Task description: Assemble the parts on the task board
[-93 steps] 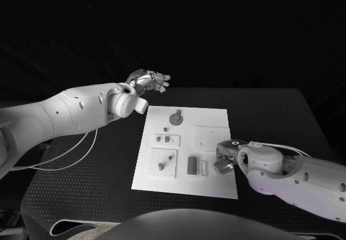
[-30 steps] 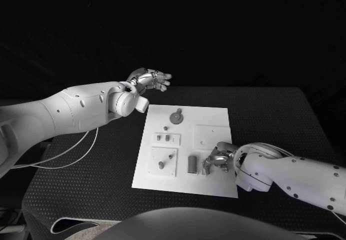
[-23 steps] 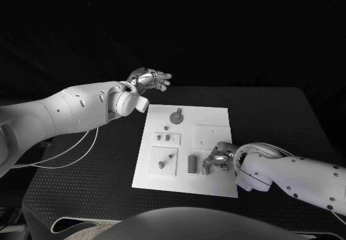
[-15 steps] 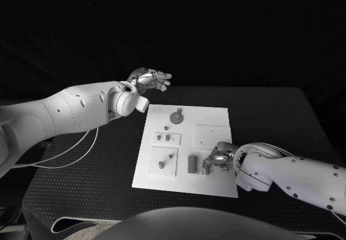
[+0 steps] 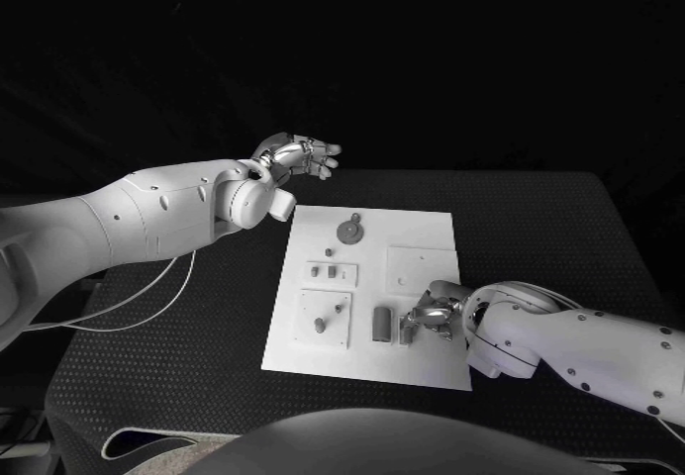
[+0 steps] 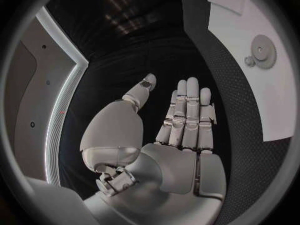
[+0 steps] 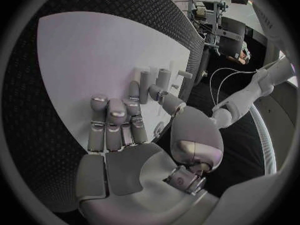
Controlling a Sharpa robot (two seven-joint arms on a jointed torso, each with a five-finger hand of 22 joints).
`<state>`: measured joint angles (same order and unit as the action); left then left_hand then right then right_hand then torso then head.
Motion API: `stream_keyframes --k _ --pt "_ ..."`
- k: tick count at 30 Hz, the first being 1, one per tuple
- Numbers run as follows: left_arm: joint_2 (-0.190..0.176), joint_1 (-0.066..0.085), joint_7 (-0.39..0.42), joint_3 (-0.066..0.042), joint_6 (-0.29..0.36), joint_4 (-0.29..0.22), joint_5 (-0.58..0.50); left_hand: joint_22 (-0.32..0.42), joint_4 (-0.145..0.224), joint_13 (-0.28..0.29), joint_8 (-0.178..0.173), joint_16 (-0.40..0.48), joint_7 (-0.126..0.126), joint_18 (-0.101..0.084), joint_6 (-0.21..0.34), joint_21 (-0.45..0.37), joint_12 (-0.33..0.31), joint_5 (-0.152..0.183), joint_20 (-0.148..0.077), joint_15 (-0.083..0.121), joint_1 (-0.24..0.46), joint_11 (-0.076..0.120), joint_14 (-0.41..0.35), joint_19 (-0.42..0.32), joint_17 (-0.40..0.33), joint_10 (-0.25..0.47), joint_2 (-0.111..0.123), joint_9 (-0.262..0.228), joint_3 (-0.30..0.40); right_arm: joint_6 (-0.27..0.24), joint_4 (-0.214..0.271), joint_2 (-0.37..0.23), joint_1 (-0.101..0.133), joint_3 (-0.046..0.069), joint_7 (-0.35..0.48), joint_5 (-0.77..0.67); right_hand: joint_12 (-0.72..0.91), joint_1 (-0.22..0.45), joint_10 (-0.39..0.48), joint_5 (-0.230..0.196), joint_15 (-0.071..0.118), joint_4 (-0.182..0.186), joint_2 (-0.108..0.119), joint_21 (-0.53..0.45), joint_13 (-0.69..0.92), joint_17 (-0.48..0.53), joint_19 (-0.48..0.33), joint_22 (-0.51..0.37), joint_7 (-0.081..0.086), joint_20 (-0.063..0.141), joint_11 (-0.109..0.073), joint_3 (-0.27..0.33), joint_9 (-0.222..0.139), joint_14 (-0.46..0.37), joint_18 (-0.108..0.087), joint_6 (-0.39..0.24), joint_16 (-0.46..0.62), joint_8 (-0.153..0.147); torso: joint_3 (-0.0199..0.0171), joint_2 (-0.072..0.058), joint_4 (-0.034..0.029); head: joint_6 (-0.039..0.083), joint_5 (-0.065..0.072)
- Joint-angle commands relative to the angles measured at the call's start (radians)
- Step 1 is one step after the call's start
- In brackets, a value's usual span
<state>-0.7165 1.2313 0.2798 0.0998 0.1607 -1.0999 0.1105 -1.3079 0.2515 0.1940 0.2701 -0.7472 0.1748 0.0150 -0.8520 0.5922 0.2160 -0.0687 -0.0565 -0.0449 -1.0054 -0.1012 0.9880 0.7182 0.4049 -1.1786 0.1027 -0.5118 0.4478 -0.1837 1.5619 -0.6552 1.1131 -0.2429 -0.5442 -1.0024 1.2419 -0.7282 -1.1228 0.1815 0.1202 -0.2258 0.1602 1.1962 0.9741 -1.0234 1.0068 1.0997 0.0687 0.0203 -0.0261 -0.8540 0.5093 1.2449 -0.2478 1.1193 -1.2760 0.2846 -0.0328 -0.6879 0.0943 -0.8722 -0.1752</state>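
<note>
The white task board point(image 5: 429, 233) lies in the middle of the black table. On it are a gear point(image 5: 348, 234), two small pegs point(image 5: 330, 269), a square plate with a lever point(image 5: 324, 319), a dark block point(image 5: 381, 325) and a pale block point(image 5: 404, 332). My right hand point(image 5: 430, 317) hovers above the board's near right part. Its thumb point(image 7: 164, 99) and one finger flank the end of a block point(image 7: 145, 81); whether they squeeze it is unclear. My left hand point(image 5: 296, 158) hovers open near the board's far left corner, palm and fingers point(image 6: 187, 110) spread, holding nothing.
A white cable point(image 5: 150, 302) loops over the table's left side under my left arm. The board's right half holds a flat square plate point(image 5: 422, 265). Black table surface point(image 5: 556, 237) stretches to the right of the board.
Since the earliest frame my right hand has moved left across the board to the blocks. Over the last second it has barely moved. The left hand stays raised.
</note>
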Motion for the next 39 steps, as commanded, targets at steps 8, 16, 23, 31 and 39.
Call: stream_keyframes --k 8,16,23,31,39 --pt "0.003 0.001 0.005 -0.001 -0.014 -0.001 -0.002 -0.02 -0.007 -0.001 0.004 0.005 0.002 0.009 0.0 -0.006 0.004 0.003 0.003 -0.001 0.007 0.0 0.004 0.006 0.002 0.009 0.001 0.001 0.0 0.048 0.011 0.008 -0.009 -0.004 0.037 0.014 -0.005 -0.009 -0.011 -0.039 0.007 0.009 0.004 0.005 0.005 -0.004 -0.002 -0.003 0.005 0.009 -0.01 0.002 -0.005 -0.001 -0.014 -0.004 0.007 0.003 -0.0002 0.0 0.0004 -0.001 -0.001" --pt "0.003 0.001 0.005 -0.001 -0.013 -0.001 -0.002 -0.02 -0.007 -0.001 0.004 0.005 0.002 0.009 0.0 -0.006 0.004 0.003 0.003 -0.001 0.007 0.0 0.004 0.006 0.002 0.01 0.002 0.002 0.0 0.062 0.013 0.008 -0.009 -0.004 0.044 0.014 -0.007 -0.04 -0.011 -0.01 0.006 -0.025 -0.053 0.007 0.01 -0.008 -0.008 -0.005 0.005 0.009 -0.01 -0.007 -0.008 -0.002 -0.014 -0.004 0.01 0.007 0.0004 0.0 0.0002 -0.001 -0.002" --pt "0.002 0.001 0.005 -0.001 -0.013 -0.001 -0.002 -0.02 -0.007 -0.002 0.004 0.005 0.002 0.009 0.001 -0.006 0.005 0.003 0.003 -0.001 0.007 -0.001 0.004 0.006 0.002 0.01 0.002 0.002 0.0 0.065 0.014 0.009 -0.009 -0.004 0.046 0.015 -0.008 -0.031 -0.011 -0.009 0.005 -0.03 -0.053 0.009 0.012 -0.01 -0.01 -0.006 0.005 0.005 -0.009 -0.004 -0.01 -0.002 -0.014 -0.003 0.011 0.008 0.0007 0.0 0.0 -0.001 -0.002" --pt "0.002 0.001 0.004 -0.001 -0.012 -0.002 -0.002 -0.02 -0.008 -0.002 0.003 0.005 0.002 0.009 0.001 -0.006 0.005 0.003 0.003 -0.001 0.008 -0.001 0.004 0.006 0.003 0.01 0.002 0.002 0.0 0.055 0.013 0.01 -0.01 -0.004 0.047 0.016 -0.009 -0.022 -0.01 -0.028 0.005 -0.025 -0.04 0.009 0.013 -0.011 -0.01 -0.008 0.006 0.004 -0.008 0.002 -0.013 -0.003 -0.014 -0.005 0.013 0.008 0.0008 0.0 0.0002 -0.001 -0.002" --pt "0.001 0.001 0.004 -0.001 -0.012 -0.002 -0.002 -0.02 -0.009 -0.002 0.003 0.006 0.002 0.009 0.002 -0.006 0.005 0.002 0.003 -0.001 0.008 -0.001 0.004 0.006 0.003 0.011 0.001 0.002 0.0 0.052 0.013 0.009 -0.01 -0.004 0.057 0.025 -0.014 0.002 -0.01 -0.122 0.006 0.013 0.019 0.01 0.016 -0.013 -0.009 -0.014 0.006 0.005 -0.008 0.016 -0.018 -0.002 -0.014 -0.008 0.017 0.009 0.0003 0.0 0.0003 -0.001 -0.004"
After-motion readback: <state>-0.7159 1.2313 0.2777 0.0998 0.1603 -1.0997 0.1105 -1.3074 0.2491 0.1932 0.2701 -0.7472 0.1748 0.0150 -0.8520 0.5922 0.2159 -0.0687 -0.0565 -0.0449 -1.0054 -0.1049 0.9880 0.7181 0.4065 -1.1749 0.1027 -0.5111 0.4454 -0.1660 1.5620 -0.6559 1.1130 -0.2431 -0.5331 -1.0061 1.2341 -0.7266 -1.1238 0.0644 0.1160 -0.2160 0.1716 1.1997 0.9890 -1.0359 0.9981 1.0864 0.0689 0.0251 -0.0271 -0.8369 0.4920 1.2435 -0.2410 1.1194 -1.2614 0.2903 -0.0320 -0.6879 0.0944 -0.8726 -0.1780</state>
